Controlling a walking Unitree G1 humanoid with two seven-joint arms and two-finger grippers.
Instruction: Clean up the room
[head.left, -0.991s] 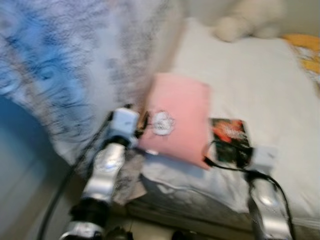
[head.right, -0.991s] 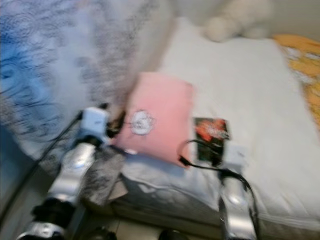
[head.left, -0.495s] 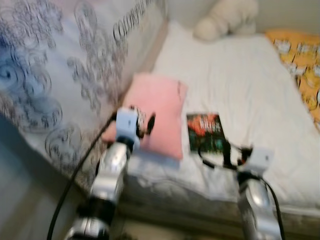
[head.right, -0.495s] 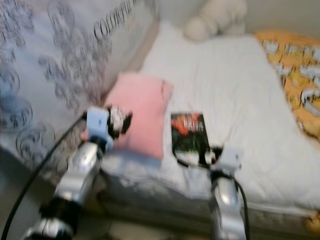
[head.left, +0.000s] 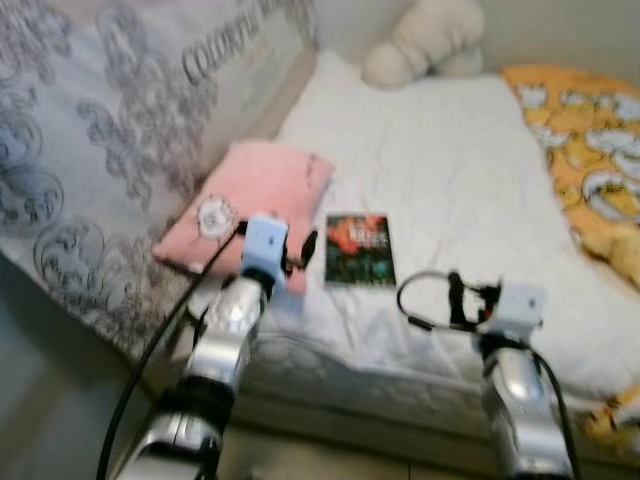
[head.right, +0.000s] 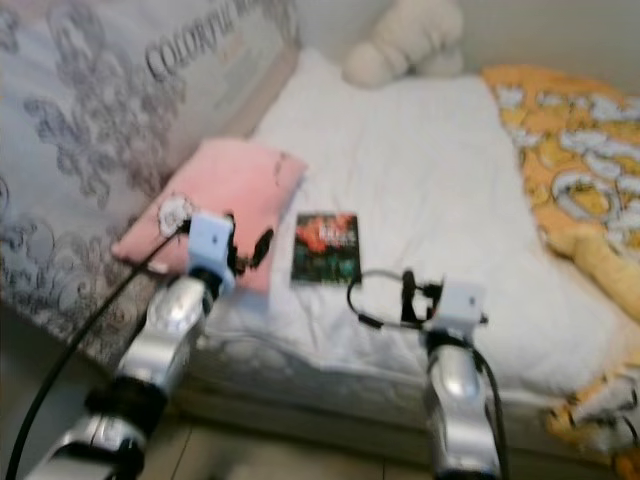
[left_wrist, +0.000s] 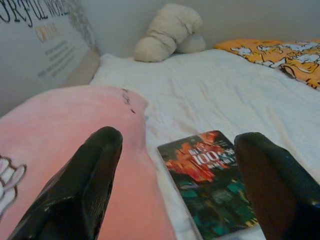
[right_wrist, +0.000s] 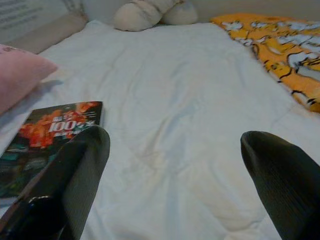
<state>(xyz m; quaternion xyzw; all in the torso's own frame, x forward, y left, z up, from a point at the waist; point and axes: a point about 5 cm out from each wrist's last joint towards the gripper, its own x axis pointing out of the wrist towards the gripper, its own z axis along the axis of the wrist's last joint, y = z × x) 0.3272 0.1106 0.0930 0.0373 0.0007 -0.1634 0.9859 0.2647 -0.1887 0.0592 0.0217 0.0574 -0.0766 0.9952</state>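
While the camera has swung right since before, a flat glossy book (head.left: 360, 250) is seen on the wrinkled white sheet (head.left: 470, 190) beside a soft pink pillow (head.left: 255, 195); left gripper (left_wrist: 175, 200) and right gripper (right_wrist: 170, 190) are held wide apart, empty.

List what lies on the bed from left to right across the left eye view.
Pink pillow → book → orange patterned blanket.
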